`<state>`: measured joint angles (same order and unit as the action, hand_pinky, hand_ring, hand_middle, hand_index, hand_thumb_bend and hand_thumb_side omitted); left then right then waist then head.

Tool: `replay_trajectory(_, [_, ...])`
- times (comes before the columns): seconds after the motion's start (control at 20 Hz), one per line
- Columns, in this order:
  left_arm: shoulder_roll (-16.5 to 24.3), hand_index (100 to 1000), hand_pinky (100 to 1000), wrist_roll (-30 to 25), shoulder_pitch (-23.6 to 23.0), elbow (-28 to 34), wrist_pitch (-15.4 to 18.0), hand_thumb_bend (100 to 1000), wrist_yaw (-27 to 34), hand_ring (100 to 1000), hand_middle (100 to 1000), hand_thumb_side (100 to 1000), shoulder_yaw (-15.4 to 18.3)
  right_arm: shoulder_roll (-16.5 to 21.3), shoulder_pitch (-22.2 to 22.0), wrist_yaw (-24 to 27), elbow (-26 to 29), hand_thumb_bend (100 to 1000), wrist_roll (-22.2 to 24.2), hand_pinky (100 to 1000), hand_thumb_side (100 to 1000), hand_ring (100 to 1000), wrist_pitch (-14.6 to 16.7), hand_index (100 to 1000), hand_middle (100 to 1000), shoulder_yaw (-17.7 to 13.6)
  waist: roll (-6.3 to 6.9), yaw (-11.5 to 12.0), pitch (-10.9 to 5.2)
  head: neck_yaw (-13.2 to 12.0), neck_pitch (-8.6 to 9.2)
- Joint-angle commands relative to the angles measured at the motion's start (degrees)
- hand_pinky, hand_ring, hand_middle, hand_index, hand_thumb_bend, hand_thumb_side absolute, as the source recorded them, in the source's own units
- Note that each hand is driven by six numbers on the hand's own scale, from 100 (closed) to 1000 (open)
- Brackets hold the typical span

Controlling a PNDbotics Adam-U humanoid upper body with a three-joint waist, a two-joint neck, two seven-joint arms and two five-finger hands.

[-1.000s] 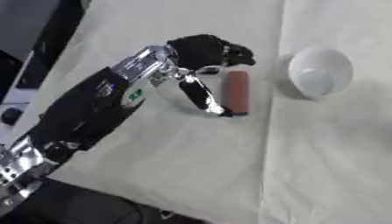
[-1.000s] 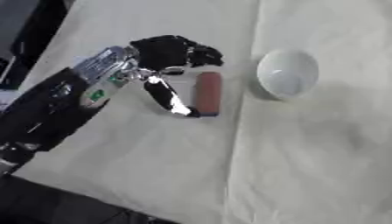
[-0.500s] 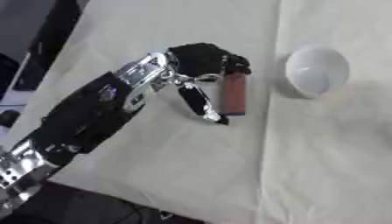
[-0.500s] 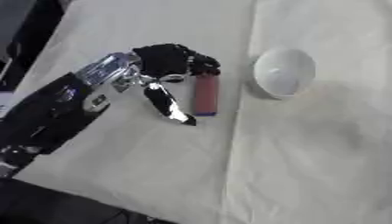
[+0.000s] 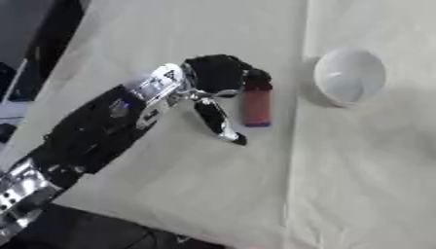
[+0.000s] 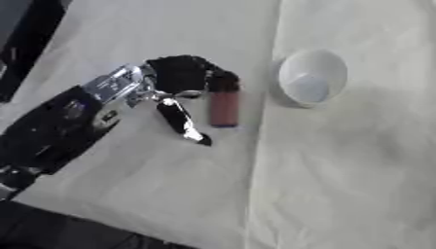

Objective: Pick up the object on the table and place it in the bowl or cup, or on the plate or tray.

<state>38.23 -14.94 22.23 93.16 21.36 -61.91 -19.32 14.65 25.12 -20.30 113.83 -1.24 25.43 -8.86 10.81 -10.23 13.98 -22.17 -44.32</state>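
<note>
on the pale cloth-covered table (image 5: 170, 185), the left hand (image 5: 217, 78) curled its fingers (image 5: 255, 78) over the top end of a reddish cylinder (image 5: 256, 107), thumb (image 5: 217, 121) spread beside it. the white bowl (image 5: 349, 75) sat just past the fingertips; closing the thumb before lifting would have been wise.

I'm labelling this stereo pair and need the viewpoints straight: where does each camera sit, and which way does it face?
Left eye view: in the head, looking down at the cloth-covered table; the left hand and its arm enter from lower left.
Right eye view: beside it, same downward aim, scene shifted slightly left.
Both share the reddish cylinder at the hand's fingers and the white bowl.
</note>
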Motion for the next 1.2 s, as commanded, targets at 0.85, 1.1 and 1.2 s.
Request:
replay_trajectory(0.85, [0.6, 1000, 724, -1.2, 2.4, -2.8, -0.1, 440, 1.8, 847, 931, 902, 0.7, 1.2, 0.6, 0.2, 0.8, 100, 0.4, 164, 595, 317, -0.1, 722, 469, -0.3, -0.31, 0.1, -0.75, 0.2, 0.2])
replay_trajectory(1.1, [0.0, 1000, 726, -5.2, 6.4, -6.9, -4.1, 417, 5.5, 844, 929, 895, 1.8, 1.7, -0.3, 0.2, 0.8, 100, 0.5, 163, 594, 317, -0.3, 721, 469, -0.5, -0.12, 1.0, -1.44, 0.4, 0.2])
replay_trajectory(1.2, [-0.5, 1000, 726, -5.9, 7.5, -8.0, -5.1, 407, 6.1, 842, 927, 886, 1.8, 1.8, -0.5, 0.2, 0.8, 100, 0.5, 163, 594, 316, -0.4, 720, 469, -0.6, -0.05, 1.3, -1.61, 0.4, 0.2])
